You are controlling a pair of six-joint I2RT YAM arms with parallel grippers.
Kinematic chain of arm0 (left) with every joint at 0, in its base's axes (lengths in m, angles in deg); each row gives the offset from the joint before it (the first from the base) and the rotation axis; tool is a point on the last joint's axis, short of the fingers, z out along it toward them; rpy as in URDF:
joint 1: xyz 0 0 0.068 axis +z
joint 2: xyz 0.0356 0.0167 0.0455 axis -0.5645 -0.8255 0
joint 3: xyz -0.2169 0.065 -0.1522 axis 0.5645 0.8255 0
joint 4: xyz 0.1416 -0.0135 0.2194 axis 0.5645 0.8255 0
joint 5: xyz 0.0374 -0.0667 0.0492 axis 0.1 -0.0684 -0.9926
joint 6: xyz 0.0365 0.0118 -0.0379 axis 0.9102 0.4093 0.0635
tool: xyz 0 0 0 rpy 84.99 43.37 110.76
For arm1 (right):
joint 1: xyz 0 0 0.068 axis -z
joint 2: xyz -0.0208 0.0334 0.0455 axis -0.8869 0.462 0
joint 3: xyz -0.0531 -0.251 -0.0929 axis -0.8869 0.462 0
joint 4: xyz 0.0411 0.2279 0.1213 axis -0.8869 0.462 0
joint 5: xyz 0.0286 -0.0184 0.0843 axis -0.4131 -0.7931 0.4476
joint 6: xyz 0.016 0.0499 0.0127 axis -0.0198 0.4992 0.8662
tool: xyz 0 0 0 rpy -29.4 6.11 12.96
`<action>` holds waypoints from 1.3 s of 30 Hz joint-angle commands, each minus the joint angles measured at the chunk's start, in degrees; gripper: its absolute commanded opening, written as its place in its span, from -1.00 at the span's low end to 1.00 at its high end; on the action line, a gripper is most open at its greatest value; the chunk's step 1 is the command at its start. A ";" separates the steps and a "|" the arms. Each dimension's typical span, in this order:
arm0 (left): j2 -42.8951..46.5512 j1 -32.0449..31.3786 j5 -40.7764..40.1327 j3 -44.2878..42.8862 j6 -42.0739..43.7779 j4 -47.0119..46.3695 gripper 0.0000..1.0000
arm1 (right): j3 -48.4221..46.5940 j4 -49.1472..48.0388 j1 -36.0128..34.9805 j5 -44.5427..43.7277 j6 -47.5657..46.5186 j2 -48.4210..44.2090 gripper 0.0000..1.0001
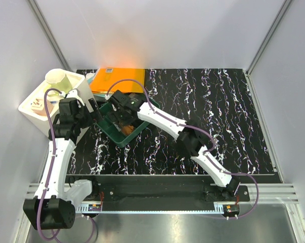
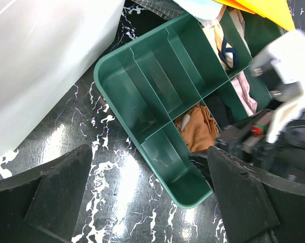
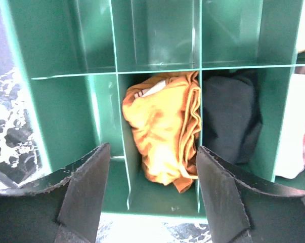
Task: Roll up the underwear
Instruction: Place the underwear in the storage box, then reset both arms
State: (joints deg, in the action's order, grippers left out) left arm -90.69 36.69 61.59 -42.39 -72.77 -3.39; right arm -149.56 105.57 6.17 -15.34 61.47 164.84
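Green plastic organiser tray [image 1: 123, 142], divided into compartments, is sitting on the black, white-veined marble-pattern table [image 1: 218, 111], towards its left rear.

Contents: one orange-brown fabric underwear [image 3: 165, 126], bunched into a rough roll with a pale strip showing at one end, is lying in a middle compartment. One black fabric underwear [image 3: 228, 121] is filling the compartment just beside it, with a single divider wall standing between the two. Pale pink cloth [image 3: 294, 152] is occupying the next compartment along.

Arms: the right gripper [image 3: 152, 152] is hanging directly over the orange-brown piece, its two black fingers [image 3: 86, 187] standing wide apart on either side of that compartment and gripping nothing. Whether the tips are touching the tray cannot be told. The left gripper [image 2: 149, 167] is hovering over the table at the tray's left side, its jaws spread fully wide and empty.

Surroundings: a white plastic bin [image 1: 41, 109] holding a paper cup [image 1: 57, 77] is standing left of the tray, and a flat orange folder [image 1: 117, 80] is lying behind it.
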 commanded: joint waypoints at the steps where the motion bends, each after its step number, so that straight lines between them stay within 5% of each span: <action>1: 1.26 0.31 0.49 0.23 0.36 -2.39 0.98 | 1.29 0.08 0.59 -1.58 -0.20 -4.76 0.35; 8: 1.25 0.31 0.58 0.32 0.45 -2.39 0.98 | 3.93 -2.12 0.68 -0.79 0.15 -3.45 -0.27; 23: 1.34 0.22 0.49 0.67 0.36 -2.39 0.98 | 9.81 -6.17 1.21 2.10 0.50 0.96 -0.61; 29: 1.52 0.22 0.14 0.67 0.45 -2.39 0.98 | 9.38 -7.14 1.29 1.50 0.41 -4.22 -0.43; 34: 2.31 0.22 -0.22 0.67 0.80 -2.74 0.98 | 8.76 -7.40 1.29 1.76 0.24 -10.73 0.29; 39: 4.07 0.31 0.49 1.11 1.68 -3.88 0.98 | 17.41 -10.71 3.05 1.32 0.76 -20.39 0.53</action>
State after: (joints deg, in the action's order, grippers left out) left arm -88.83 36.69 61.57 -41.65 -72.63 -3.58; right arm -138.34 99.52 7.24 -13.37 61.97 156.67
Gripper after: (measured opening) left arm 0.987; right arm 0.727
